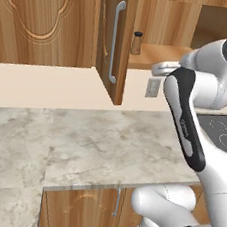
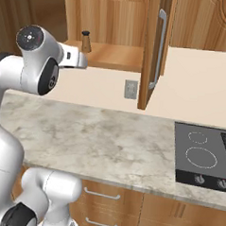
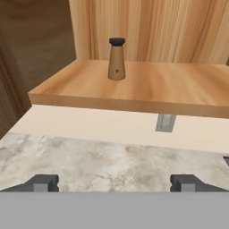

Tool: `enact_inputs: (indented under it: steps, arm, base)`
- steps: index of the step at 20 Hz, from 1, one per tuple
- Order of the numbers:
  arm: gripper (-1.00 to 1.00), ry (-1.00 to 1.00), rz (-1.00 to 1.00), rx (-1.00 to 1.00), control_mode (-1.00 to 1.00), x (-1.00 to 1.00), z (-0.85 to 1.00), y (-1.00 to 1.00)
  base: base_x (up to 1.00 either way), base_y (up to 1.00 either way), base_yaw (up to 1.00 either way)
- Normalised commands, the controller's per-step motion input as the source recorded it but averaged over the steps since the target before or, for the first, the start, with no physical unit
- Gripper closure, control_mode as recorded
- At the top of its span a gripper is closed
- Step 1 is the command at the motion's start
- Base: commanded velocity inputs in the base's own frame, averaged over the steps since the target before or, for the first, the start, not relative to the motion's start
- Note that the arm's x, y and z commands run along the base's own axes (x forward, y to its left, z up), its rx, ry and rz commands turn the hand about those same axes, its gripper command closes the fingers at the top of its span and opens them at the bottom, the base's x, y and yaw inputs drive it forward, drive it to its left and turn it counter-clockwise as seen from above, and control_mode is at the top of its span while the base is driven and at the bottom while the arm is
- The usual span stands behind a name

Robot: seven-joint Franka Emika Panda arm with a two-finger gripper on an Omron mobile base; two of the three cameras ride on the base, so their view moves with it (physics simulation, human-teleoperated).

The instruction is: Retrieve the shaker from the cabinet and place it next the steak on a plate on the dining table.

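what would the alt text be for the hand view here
A small wooden shaker with a dark cap stands upright on the open cabinet's shelf, straight ahead of the hand, whose open fingertips are well short of it. Below the shelf are a beige wall with an outlet and a marbled countertop.

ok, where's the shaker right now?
The shaker stands upright on the open cabinet's shelf, about midway back, above the stone counter; the hand view faces it.

You've got one shaker (image 3: 116,59) on the shelf, two open cabinet (image 1: 114,40) doors, one outlet (image 2: 131,89) — and one cooktop (image 2: 204,156).
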Motion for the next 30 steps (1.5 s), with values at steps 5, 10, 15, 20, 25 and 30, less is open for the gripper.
enact_inputs:
  steps: [5, 10, 15, 20, 25, 30]
  arm:
    - [-1.0, 0.0, 0.0, 0.0, -1.0, 0.24, 0.23, 0.0]
    - [-1.0, 0.0, 0.0, 0.02, -1.0, 0.43, 0.15, 0.0]
    - [-1.0, 0.0, 0.0, 0.05, -1.0, 0.35, 0.13, 0.02]
    - [-1.0, -0.02, 0.0, 0.04, -1.0, 0.25, 0.13, 0.05]
    - [-1.0, 0.0, 0.0, 0.01, -1.0, 0.25, 0.05, 0.05]
    - [-1.0, 0.0, 0.0, 0.0, -1.0, 0.28, 0.0, 0.06]
  base:
    - [0.0, 0.0, 0.0]
    - [0.0, 0.0, 0.0]
    - [0.0, 0.0, 0.0]
    - [0.0, 0.0, 0.0]
    - [0.0, 0.0, 0.0]
    - [0.0, 0.0, 0.0]
